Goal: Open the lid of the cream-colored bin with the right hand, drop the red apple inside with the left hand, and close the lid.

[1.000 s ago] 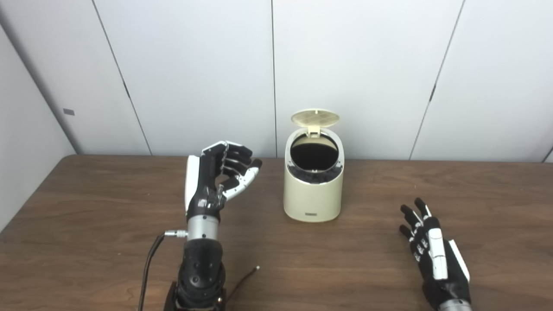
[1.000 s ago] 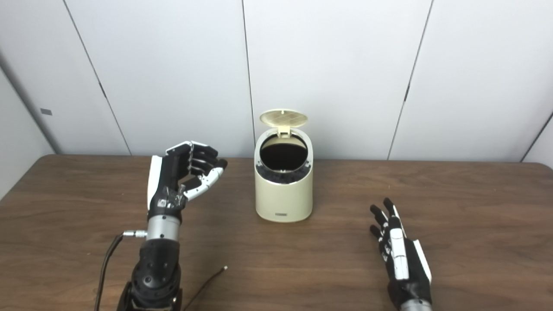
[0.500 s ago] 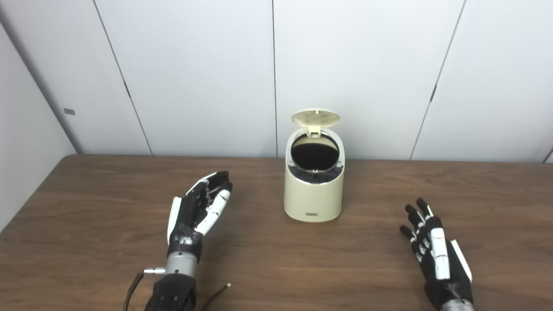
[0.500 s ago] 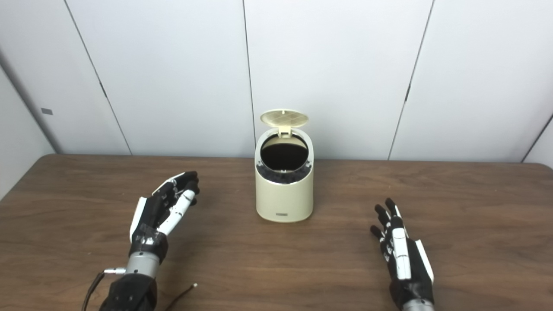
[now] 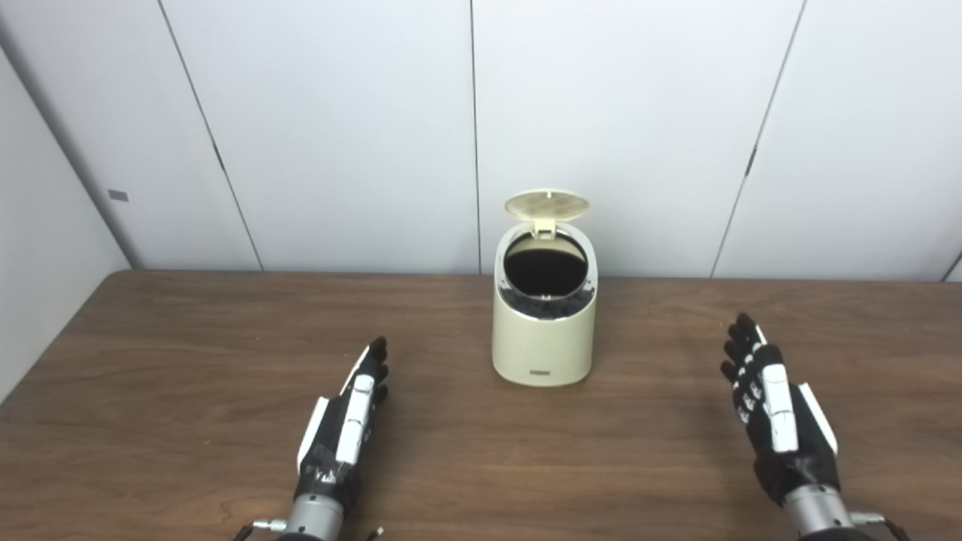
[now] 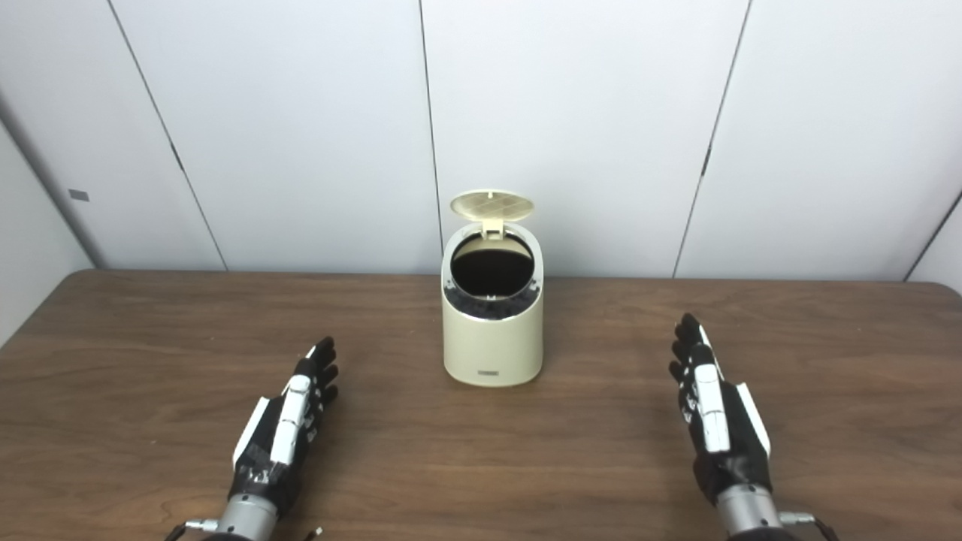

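Both hands are held flat with fingers extended, nothing gripped: the left hand [image 5: 342, 432] at seven o'clock from the cream-colored bin [image 5: 544, 330], the right hand [image 5: 778, 413] at four o'clock, each well apart from it. Its lid [image 5: 546, 205] is raised upright at the rear, the dark opening exposed on the table [image 5: 188, 361].

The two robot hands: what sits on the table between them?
Between the left hand and the right hand stands only the cream bin, its lid flipped up. The rest of that stretch is bare brown table, as both views show.
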